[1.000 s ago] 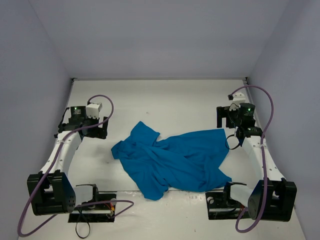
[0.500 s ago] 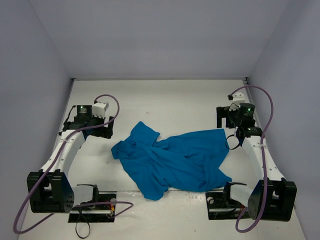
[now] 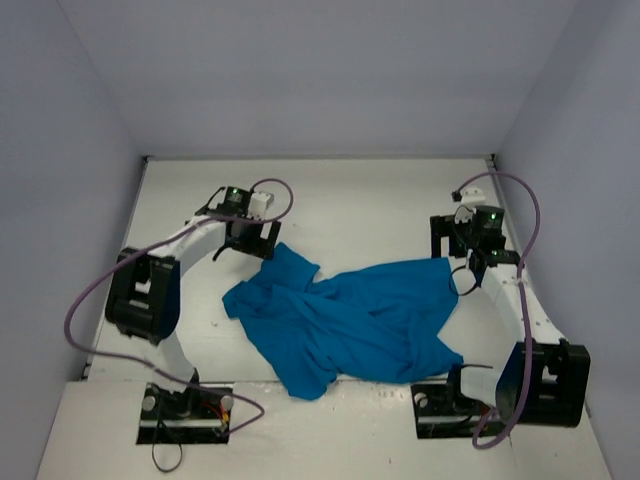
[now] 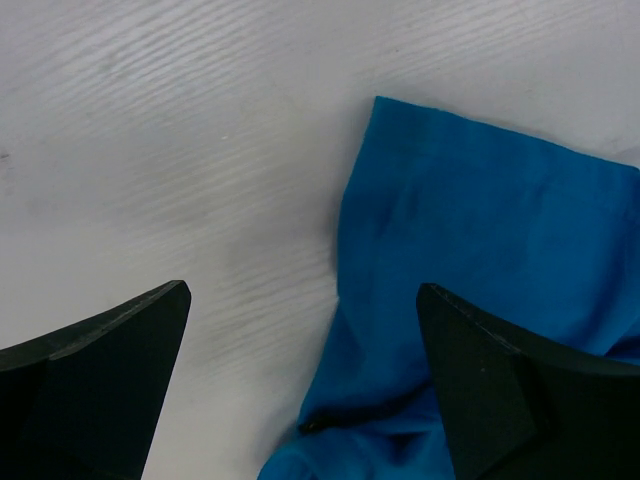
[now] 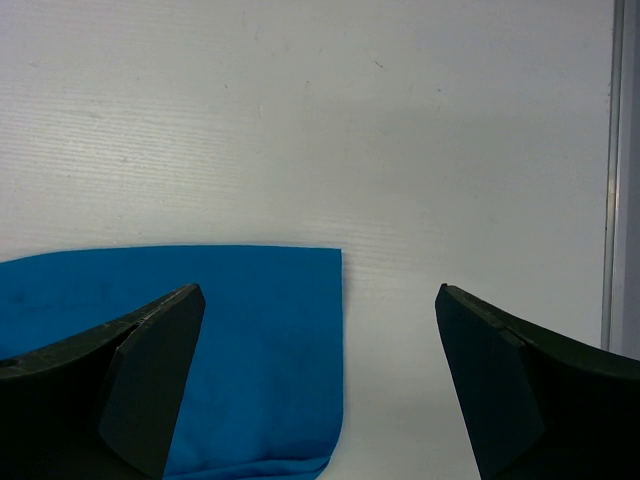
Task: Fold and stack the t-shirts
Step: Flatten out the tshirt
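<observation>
One teal-blue t-shirt (image 3: 345,318) lies crumpled in the middle of the white table. My left gripper (image 3: 252,240) hovers over its upper left corner, open and empty; in the left wrist view that corner of the shirt (image 4: 470,250) lies between the spread black fingers (image 4: 100,370). My right gripper (image 3: 462,248) hovers over the shirt's upper right corner, open and empty; in the right wrist view a flat edge of the shirt (image 5: 240,350) lies under the left finger (image 5: 110,390), with bare table under the right one.
Grey walls close in the white table (image 3: 370,205) on three sides. A metal strip along the wall's foot (image 5: 612,170) shows at the right of the right wrist view. The arm bases (image 3: 185,410) stand at the near edge.
My left arm has swung right and forward from the table's left side to the shirt's upper left corner. The right arm has shifted only slightly. The shirt has not moved.
</observation>
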Robot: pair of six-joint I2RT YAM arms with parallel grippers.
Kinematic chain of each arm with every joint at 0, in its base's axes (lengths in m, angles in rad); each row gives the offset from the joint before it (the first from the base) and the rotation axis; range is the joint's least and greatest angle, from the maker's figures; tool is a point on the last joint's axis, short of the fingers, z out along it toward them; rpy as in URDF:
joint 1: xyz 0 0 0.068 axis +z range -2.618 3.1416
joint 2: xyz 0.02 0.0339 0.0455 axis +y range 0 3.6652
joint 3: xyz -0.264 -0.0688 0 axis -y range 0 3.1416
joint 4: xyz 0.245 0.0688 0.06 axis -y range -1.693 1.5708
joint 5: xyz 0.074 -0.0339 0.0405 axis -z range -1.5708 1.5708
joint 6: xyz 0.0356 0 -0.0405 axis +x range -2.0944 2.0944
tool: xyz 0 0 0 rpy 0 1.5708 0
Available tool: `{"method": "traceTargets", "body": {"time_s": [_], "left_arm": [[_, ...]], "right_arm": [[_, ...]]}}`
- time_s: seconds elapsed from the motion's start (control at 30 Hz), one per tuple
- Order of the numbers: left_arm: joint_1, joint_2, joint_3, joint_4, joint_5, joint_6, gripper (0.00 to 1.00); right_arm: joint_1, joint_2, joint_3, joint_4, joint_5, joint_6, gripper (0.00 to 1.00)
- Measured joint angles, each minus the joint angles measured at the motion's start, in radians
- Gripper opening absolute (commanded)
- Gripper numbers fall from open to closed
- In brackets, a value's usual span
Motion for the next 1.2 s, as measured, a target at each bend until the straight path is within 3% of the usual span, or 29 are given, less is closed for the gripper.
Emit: {"method": "traceTargets", "body": {"time_s": [0.17, 0.3, 0.43, 0.53, 0.63, 0.93, 1.2], "left_arm": [[-0.061, 0.112, 0.030, 0.016, -0.005, -0.055, 0.90], [-0.081, 0.145, 0.050, 0.034, -0.003, -0.080, 0.77], [-0.090, 0.164, 0.062, 0.058, 0.005, -0.094, 0.50], [-0.090, 0.179, 0.072, 0.077, 0.009, -0.101, 0.21], [-0.090, 0.195, 0.085, 0.088, 0.011, -0.111, 0.00], [-0.086, 0.330, 0.299, -0.019, -0.012, -0.114, 0.00], [0.010, 0.636, 0.797, -0.110, -0.094, -0.049, 0.00]], "right_arm": [[0.000, 0.024, 0.000, 0.000, 0.001, -0.001, 1.00], [0.000, 0.033, 0.000, 0.000, 0.001, -0.001, 1.00], [0.000, 0.039, 0.000, 0.000, 0.001, -0.001, 1.00], [0.001, 0.040, 0.000, 0.000, 0.002, -0.002, 1.00], [0.007, 0.040, 0.000, 0.000, 0.008, -0.012, 0.99], [0.053, 0.049, 0.019, -0.017, -0.030, -0.163, 1.00], [0.105, 0.128, 0.111, -0.066, -0.108, -0.338, 0.98]]}}
